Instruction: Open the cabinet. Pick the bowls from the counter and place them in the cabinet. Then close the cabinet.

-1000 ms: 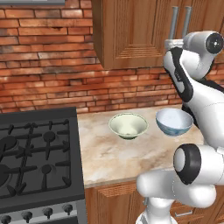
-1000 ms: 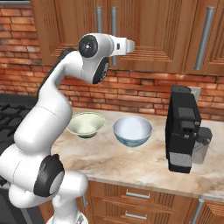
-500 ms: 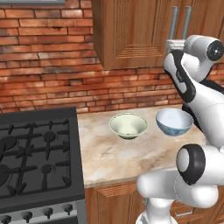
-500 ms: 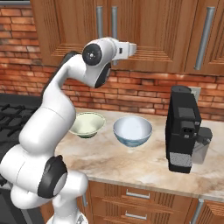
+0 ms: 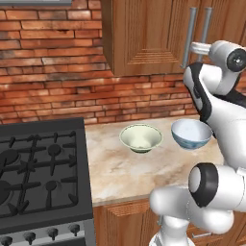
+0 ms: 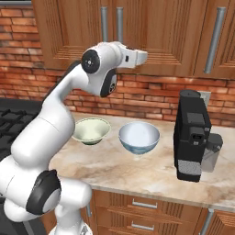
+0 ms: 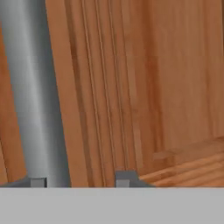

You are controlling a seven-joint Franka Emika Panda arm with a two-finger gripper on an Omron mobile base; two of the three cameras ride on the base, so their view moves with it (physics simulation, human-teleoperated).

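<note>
A: Gripper state?
B: Tips are spread apart — the grey bar handle stands over the left tip, bare door panel between them. Can't tell if anything is actually clamped.
A: Where's it sitting?
B: Up against the cabinet, near the lower edge of the door, hand level and pointing at the wood. Both doors look shut.
A: Bowls?
B: Both on the counter, toward its back edge. Green-cream bowl nearer the stove, blue bowl just beside it, apart — not touching, both upright.
A: Anything else?
B: Black coffee machine near the counter's right end, brick wall behind.
</note>
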